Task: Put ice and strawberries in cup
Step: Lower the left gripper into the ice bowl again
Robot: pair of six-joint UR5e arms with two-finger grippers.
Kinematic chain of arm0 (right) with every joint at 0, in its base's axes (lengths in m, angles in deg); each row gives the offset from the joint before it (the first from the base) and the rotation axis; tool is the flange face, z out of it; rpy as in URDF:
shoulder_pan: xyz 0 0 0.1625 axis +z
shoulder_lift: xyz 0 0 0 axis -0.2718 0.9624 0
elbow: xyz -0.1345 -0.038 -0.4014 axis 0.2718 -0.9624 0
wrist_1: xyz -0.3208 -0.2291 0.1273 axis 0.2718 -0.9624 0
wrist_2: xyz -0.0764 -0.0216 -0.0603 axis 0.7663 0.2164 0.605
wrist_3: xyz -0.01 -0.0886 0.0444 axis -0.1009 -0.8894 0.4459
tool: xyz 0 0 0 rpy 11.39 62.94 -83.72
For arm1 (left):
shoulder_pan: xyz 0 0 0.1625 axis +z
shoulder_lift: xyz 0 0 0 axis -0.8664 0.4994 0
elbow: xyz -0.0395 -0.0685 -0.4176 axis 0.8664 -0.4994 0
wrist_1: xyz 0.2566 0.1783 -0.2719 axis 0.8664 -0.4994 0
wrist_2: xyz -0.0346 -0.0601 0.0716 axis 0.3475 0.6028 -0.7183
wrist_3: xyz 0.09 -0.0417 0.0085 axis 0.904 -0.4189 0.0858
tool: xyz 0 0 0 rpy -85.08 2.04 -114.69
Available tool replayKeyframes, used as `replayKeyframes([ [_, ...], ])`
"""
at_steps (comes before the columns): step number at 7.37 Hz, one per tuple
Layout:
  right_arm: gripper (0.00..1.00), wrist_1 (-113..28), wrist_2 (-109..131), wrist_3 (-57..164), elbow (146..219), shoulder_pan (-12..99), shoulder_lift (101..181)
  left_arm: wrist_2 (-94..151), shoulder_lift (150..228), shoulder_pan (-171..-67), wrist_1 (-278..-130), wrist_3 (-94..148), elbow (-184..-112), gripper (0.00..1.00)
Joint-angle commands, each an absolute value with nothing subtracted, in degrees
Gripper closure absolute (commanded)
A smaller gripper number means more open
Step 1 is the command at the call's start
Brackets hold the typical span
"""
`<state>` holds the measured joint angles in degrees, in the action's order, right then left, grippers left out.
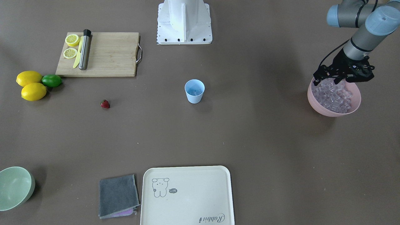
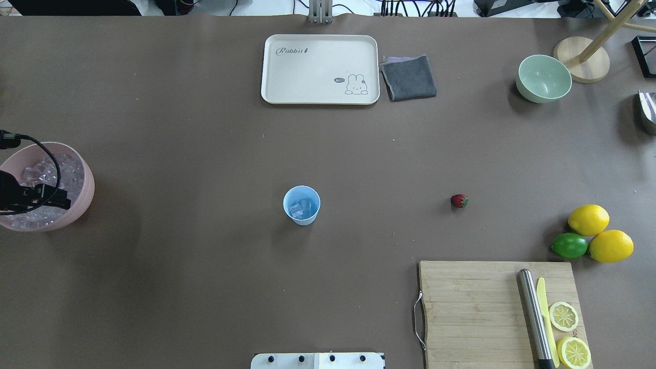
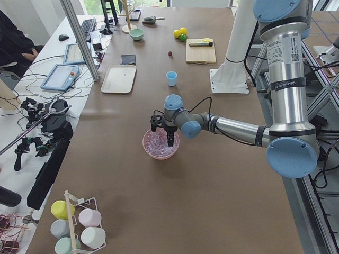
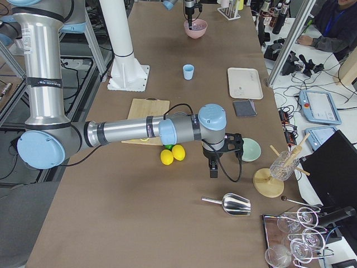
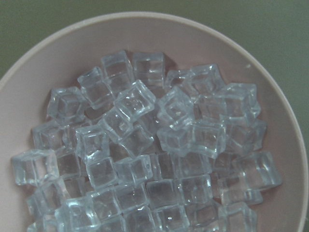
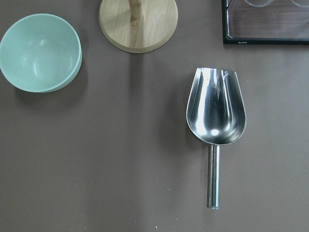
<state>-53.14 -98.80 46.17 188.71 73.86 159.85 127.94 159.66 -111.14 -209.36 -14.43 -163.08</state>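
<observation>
The light blue cup (image 1: 194, 91) (image 2: 302, 205) stands upright mid-table with a few ice cubes in its bottom. Many more ice cubes (image 5: 145, 145) (image 1: 334, 97) fill the pink bowl (image 1: 336, 113) (image 2: 84, 200) at the table's end on my left. My left gripper (image 1: 327, 82) (image 3: 161, 135) hangs open just over that bowl's near rim, fingers down, with nothing in it. One strawberry (image 1: 105, 104) (image 2: 459, 201) lies alone on the table, on the right arm's side of the cup. My right gripper (image 4: 213, 170) shows only in the exterior right view, hanging open and empty.
A cutting board (image 2: 492, 312) carries lemon slices, a yellow knife and a steel muddler. Two lemons and a lime (image 2: 570, 245) lie beside it. At the far side are a white tray (image 2: 287, 92), a grey cloth (image 2: 409, 78) and a pale green bowl (image 2: 544, 77). A metal scoop (image 6: 216, 113) lies under my right wrist.
</observation>
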Motion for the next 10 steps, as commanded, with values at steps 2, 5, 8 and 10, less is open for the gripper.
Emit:
replayKeyframes([
  [2, 0.0, -53.27, -98.83, 46.17, 189.16, 73.88, 159.84, 127.84, 159.7, -110.58, -209.36, -14.51, -163.0, 0.14],
  [5, 0.0, -53.27, -98.83, 46.17, 189.51, 74.05, 160.1, 127.93, 159.7, -110.58, -209.36, -14.34, -162.82, 0.3],
  [8, 0.0, -53.27, -98.83, 46.17, 189.86, 74.14, 160.54, 127.84, 159.61, -110.58, -209.36, -14.34, -162.82, 0.3],
  [10, 0.0, -53.27, -98.83, 46.17, 189.86, 74.14, 160.54, 127.84, 159.61, -110.58, -209.36, -14.34, -162.65, 0.3],
])
